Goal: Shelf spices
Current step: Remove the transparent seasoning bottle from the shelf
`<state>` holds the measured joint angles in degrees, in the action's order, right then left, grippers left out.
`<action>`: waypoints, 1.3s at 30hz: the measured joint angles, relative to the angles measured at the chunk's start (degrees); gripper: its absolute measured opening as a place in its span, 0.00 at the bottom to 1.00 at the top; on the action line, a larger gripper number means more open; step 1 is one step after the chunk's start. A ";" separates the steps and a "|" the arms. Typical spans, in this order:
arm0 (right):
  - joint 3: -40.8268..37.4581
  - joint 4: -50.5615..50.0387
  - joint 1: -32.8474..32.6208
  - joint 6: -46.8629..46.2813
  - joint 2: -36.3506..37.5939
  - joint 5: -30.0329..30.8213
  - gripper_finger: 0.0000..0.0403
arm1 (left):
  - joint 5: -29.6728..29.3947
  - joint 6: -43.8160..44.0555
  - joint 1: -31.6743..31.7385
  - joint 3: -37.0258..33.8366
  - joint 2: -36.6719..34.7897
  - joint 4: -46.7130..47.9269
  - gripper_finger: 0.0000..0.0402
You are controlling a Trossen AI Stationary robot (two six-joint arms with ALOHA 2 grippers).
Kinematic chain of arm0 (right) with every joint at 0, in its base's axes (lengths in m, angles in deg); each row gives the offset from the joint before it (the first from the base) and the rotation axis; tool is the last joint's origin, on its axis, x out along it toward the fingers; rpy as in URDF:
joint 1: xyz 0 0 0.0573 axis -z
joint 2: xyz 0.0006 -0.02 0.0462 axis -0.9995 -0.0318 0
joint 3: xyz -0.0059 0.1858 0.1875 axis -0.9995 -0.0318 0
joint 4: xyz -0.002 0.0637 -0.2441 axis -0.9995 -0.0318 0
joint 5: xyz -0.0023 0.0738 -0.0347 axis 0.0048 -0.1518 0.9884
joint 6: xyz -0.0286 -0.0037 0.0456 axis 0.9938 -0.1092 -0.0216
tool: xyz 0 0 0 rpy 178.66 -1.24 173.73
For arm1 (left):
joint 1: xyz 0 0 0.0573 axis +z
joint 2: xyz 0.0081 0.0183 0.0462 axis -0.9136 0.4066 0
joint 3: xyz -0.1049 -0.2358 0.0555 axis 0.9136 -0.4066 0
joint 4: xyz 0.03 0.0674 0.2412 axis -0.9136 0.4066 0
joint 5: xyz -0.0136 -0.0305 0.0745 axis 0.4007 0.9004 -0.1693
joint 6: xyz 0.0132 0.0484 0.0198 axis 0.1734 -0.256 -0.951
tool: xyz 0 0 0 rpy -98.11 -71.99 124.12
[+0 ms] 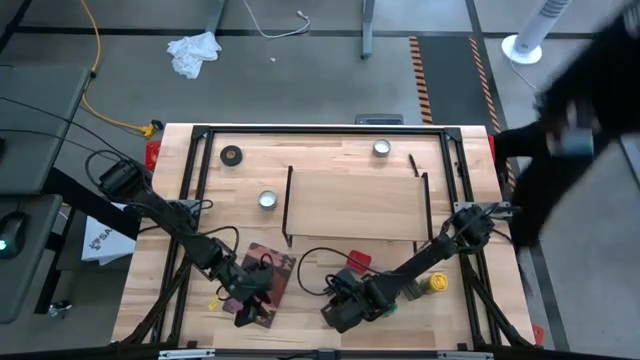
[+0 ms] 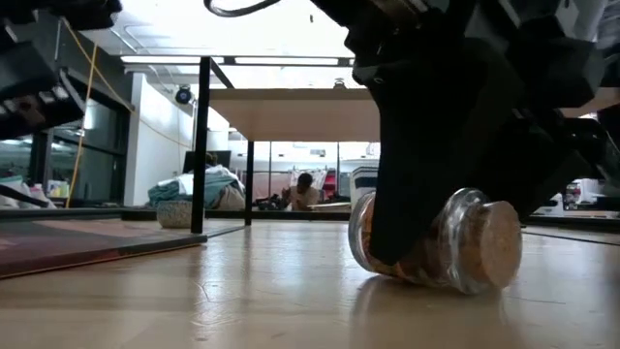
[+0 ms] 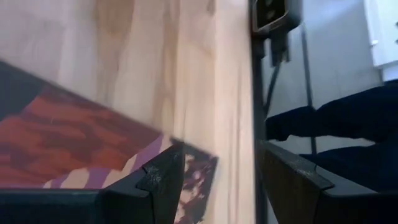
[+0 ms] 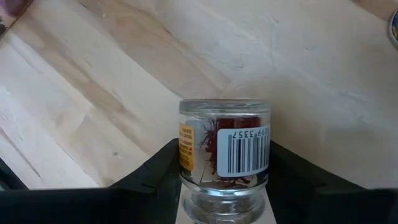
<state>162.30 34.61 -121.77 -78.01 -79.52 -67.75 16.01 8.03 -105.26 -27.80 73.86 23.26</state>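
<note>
The right gripper (image 4: 224, 186) grips the glass jar (image 4: 225, 149) near the shelf (image 1: 355, 205); next, lift it up there.

The left gripper (image 3: 217, 180) hangs open over the book (image 3: 74, 149).

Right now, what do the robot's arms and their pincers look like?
Both arms are dark, slim and jointed, with black cables looping alongside. The left gripper and right gripper end in two blocky matte-black fingers with angular edges. No markings are visible on them.

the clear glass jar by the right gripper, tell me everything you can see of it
The clear glass jar is small and round, of transparent glass, holding red threads. A white barcode label and a yellow label are on its side. It lies on its side on the wooden tabletop, near its front edge, between the fingers of the right gripper; its end looks cork-coloured in the low view.
</note>
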 joint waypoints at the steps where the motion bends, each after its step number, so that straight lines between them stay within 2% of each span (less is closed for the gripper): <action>1: -0.11 -0.09 -0.24 0.36 0.40 0.66 0.43 | -0.07 0.00 0.23 0.00 -0.29 -0.27 0.49; 6: -0.27 0.27 -1.12 3.63 4.80 3.94 0.43 | -4.28 -0.45 2.44 0.30 -4.01 -0.96 0.49; 11: -0.12 0.32 -2.62 9.67 11.79 10.44 0.43 | -8.47 -11.63 6.33 4.92 -9.43 -0.38 0.49; 14: -0.11 2.66 -2.88 14.84 16.74 13.57 0.43 | -10.05 -22.94 8.82 10.01 -11.43 2.56 0.49; 20: -0.07 13.17 -1.01 30.31 23.93 14.23 0.43 | -13.25 -56.31 11.84 25.94 -9.81 19.24 0.49; 23: 0.01 18.97 0.57 36.96 26.59 11.98 0.43 | -15.81 -69.63 12.66 31.76 -8.07 23.06 0.49; 26: 0.01 22.50 2.41 41.49 27.98 8.32 0.43 | -16.98 -77.15 13.18 35.42 -7.20 23.36 0.49; 33: 0.01 24.29 6.32 44.86 28.88 -0.16 0.43 | -11.11 -86.67 12.93 37.88 -5.28 23.71 0.49; 36: 0.01 24.40 7.41 44.88 28.88 -3.90 0.43 | -12.35 -89.27 12.08 37.88 -5.12 23.61 0.49; 39: 0.01 24.41 7.86 45.30 28.88 -5.10 0.43 | -13.67 -89.31 11.94 37.90 -5.14 22.16 0.49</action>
<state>162.31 59.02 -113.90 -32.71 -50.65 -72.85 2.34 -81.28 -93.32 10.10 68.71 45.42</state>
